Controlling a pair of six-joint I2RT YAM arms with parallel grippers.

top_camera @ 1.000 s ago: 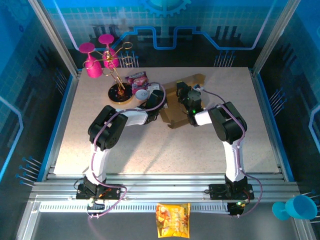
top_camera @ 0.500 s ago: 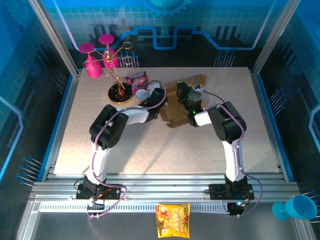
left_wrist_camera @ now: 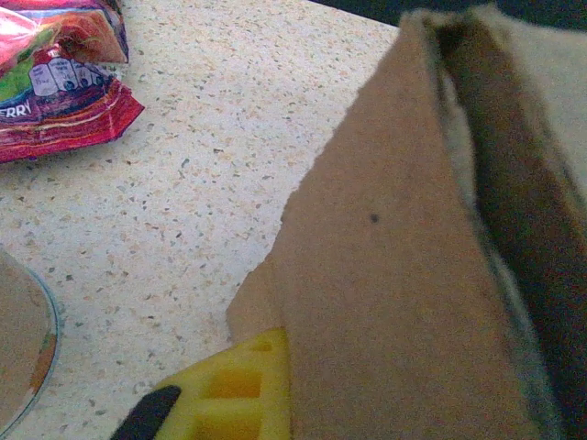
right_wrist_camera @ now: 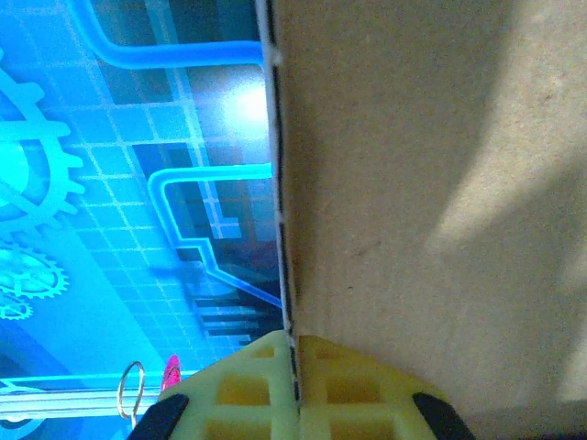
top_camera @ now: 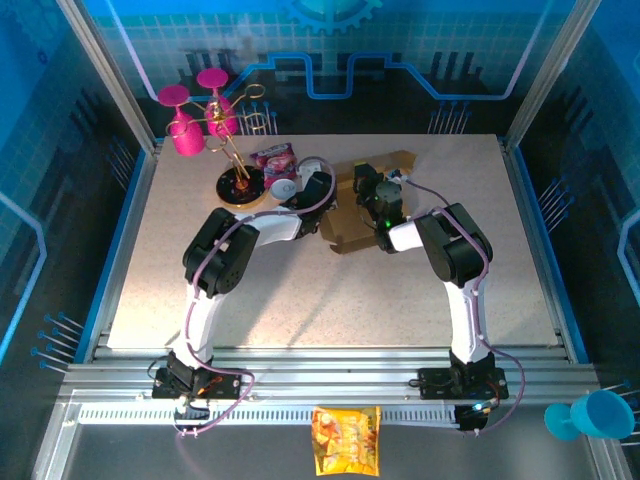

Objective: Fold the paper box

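Paper box: near the tabletop's far edge, about midway along it. It is part-formed, with at least one panel raised.

Right claw: pads pressed together on the thin edge of a raised cardboard panel, so it is pinching the box.

Left claw: at the box's left side. The wrist view gives one yellow finger low against a cardboard wall. The other finger is behind that wall, and the claw is nearly shut on it.

Risks (judgement):
- The right claw's grip is on the edge only. A sideways pull could slip it off, or crease or tear the panel away from the score line.
- If the left claw has no real hold, the wall it is against may spring back flat when the right arm moves.
- The arms work close together, so opposed pulls could drag the whole box toward the pink snack packet and the round stand base just beside it.

Hidden or unclear:
- Both wrists cover the box's middle in the overhead view, so flaps, tabs and slots cannot be read.
- How many walls are up is not readable.
- The curved rim at the left wrist view's lower left corner is cut off and unidentified.
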